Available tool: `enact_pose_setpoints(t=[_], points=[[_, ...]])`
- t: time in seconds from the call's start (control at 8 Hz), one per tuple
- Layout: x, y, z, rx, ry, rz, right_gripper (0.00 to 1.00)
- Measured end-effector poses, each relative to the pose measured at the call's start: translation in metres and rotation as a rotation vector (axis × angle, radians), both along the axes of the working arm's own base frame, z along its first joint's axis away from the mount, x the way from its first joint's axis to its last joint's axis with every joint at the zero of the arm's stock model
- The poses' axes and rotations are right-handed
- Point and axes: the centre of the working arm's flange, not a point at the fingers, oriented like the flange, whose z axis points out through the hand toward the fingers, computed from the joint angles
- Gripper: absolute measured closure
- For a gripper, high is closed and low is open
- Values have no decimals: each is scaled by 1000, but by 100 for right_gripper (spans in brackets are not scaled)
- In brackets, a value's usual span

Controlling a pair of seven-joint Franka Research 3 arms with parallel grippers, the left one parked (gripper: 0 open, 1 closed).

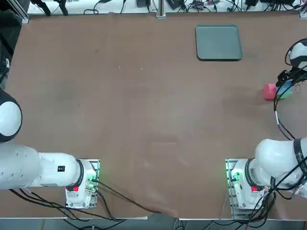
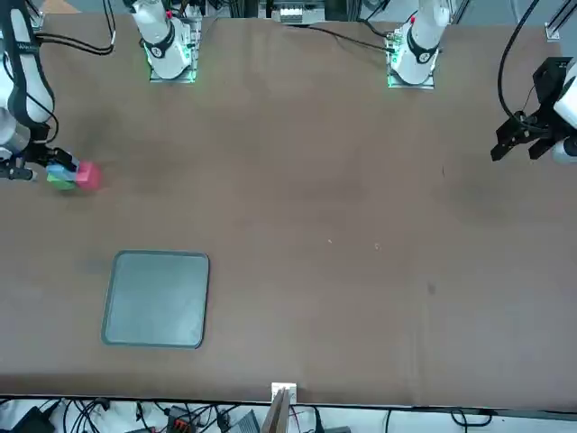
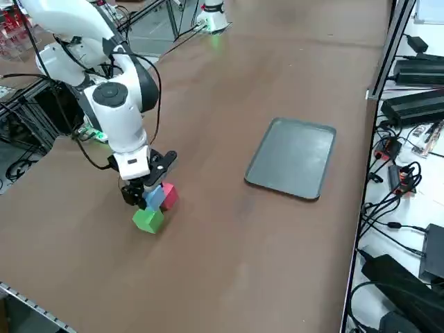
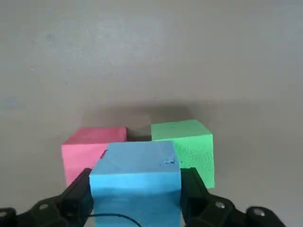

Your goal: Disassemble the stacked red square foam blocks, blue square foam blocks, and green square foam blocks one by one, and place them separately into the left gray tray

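Blue foam fills the right wrist view: the right gripper (image 4: 136, 194) is clamped on the blue cube (image 4: 136, 179), a finger against either side. Behind it, the pink cube (image 4: 90, 149) and green cube (image 4: 187, 144) sit apart, a gap the top view hides. Nothing lies in the gray tray (image 1: 218, 42), well apart from all three.

You have a pinkish-red cube (image 4: 94, 146), a light-blue cube (image 4: 137, 179) with a small darker blue mark on its face, a bright-green cube (image 4: 189, 146), a gray-green tray (image 1: 218, 42) and a plain brown tabletop (image 1: 144, 120) before you.
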Motion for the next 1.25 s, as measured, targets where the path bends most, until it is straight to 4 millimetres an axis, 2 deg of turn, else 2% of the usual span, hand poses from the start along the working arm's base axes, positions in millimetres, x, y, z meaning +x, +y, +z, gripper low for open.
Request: enact_pose_setpoints(t=[0.25,0.38,0.5,0.62,0.75,0.88,1.0,1.12,1.25], points=[[1,1,5,-1,-2,2,18],[2,3,11,4,8,4,18],[7,8,29,9,22,14,21],[17,19,62,9,34,37,24],[34,40,107,18,34,66,24],[58,76,156,54,18,105,24],[85,122,199,84,-7,140,24],[111,164,221,86,-29,142,24],[138,198,221,86,-37,126,24]])
